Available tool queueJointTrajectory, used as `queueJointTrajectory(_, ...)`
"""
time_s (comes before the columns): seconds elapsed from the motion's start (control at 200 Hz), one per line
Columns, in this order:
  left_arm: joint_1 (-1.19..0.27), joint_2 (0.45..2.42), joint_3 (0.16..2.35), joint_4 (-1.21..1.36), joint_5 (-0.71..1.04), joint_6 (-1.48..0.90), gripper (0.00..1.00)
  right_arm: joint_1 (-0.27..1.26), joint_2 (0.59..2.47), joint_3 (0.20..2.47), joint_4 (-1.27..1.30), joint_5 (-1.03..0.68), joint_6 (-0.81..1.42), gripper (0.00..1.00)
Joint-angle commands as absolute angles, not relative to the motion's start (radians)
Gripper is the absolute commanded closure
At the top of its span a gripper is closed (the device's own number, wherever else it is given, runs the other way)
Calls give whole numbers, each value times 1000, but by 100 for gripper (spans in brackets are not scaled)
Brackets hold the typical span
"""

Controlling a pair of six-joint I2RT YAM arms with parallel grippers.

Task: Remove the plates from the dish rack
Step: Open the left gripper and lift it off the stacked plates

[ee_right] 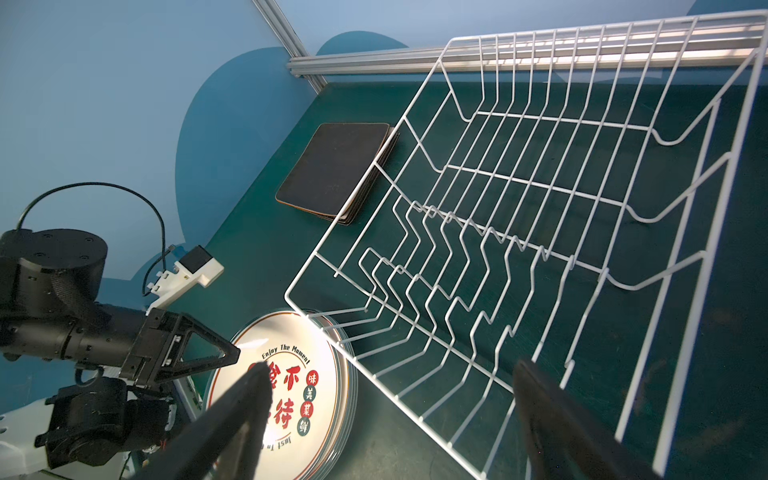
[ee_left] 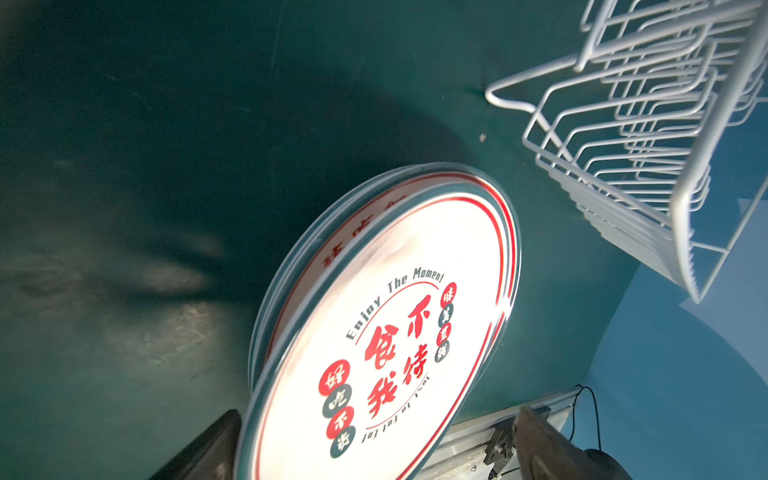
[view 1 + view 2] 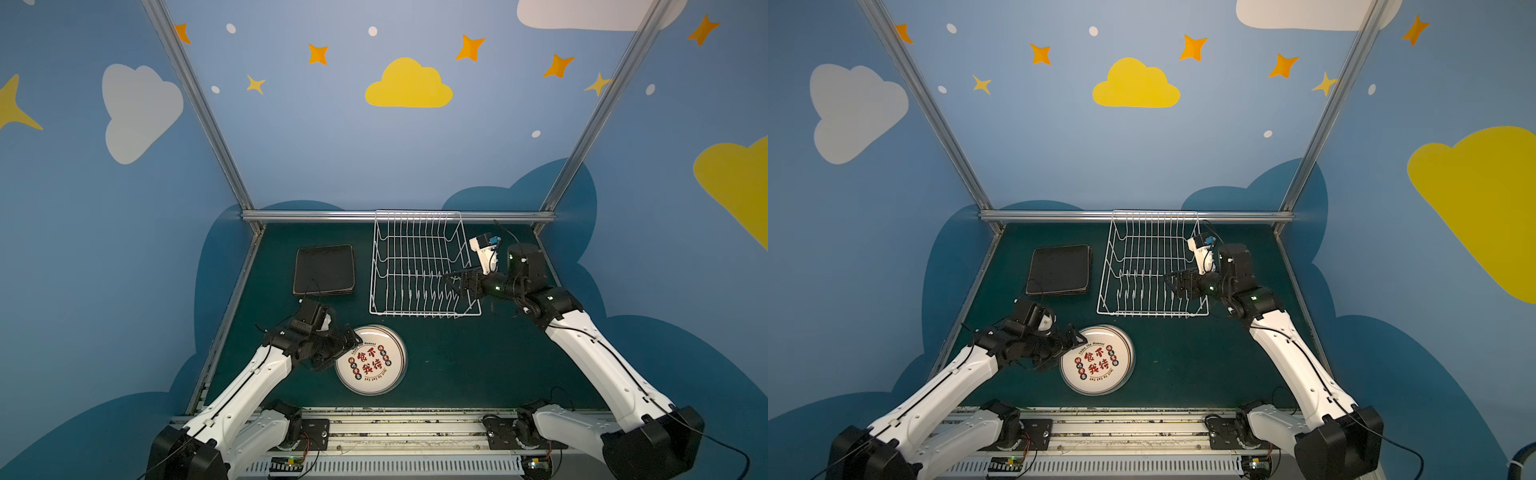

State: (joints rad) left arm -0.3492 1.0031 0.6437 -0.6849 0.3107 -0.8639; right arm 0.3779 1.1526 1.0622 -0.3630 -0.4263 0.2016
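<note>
The white wire dish rack (image 3: pixel 415 314) (image 3: pixel 1150 315) (image 2: pixel 623 145) (image 1: pixel 528 184) stands at the back of the green table with nothing in it. A stack of black square plates (image 3: pixel 324 268) (image 3: pixel 1059 268) (image 1: pixel 336 166) lies flat to its left. In front lies a stack of round white plates (image 3: pixel 372 361) (image 3: pixel 1098 361) (image 2: pixel 395 291) (image 1: pixel 291 374), the top one printed with red and black characters. My left gripper (image 3: pixel 350 338) (image 3: pixel 1073 337) (image 2: pixel 374 444) is open, its jaws wide on either side of the top round plate's left rim. My right gripper (image 3: pixel 451 284) (image 3: pixel 1173 284) (image 1: pixel 390 395) hangs open over the rack's front right part, holding nothing.
An aluminium rail (image 3: pixel 399 216) runs along the table's back edge just behind the rack. Blue painted walls close in the left, right and back. The arm bases sit on a rail (image 3: pixel 395 432) along the front edge.
</note>
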Motion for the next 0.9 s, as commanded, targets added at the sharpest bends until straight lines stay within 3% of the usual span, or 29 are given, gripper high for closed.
queueJointTrajectory(0.0,-357,1032,693,-747,283,-830,1,382,1163,1080,-353,-420,202,10)
queueJointTrajectory(0.37,-373,1038,804,-846,151,-762,1,382,1157,1074,-354,-414,196,10)
queueJointTrajectory(0.536,-373,994,919,-853,42,-610,0,380,1154,1093,-357,-388,187,10)
queueJointTrajectory(0.736,-373,938,1048,-779,-136,-334,0,375,1063,1042,-261,-170,124,10)
queueJointTrajectory(0.891,-368,798,887,-429,-220,-162,0,325,1000,969,-190,87,88,10)
